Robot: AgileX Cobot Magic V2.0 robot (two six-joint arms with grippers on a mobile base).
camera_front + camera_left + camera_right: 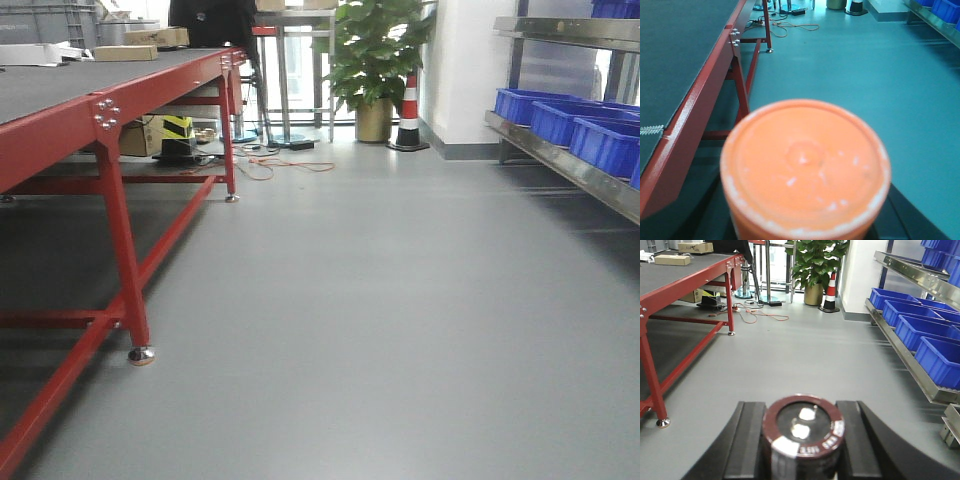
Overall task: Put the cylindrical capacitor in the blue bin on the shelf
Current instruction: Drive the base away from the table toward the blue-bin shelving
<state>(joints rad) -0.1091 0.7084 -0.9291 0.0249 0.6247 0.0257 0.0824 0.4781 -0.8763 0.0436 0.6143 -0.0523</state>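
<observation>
our right hand (803, 454) pinches the cylindrical capacitor (803, 426) out past the counter (680, 272) edge, our left hand (807, 231) an orange-topped can (805, 160), so only reaching a blue bin (940, 360) on the shelf (890, 332) remains.

- On my left stands the table (60, 85), a red steel frame under a dark grey top.
- At its far end lies a flat cardboard box (125, 52), with a second cardboard box (157, 37) just behind it and a white item (30, 52) beside them.
- The grey floor (380, 300) bears the table's round metal foot (141, 354).
- Farther off, the floor carries loose orange cables (285, 165), a striped traffic cone (409, 115) and a brass-coloured plant pot (374, 120).
</observation>
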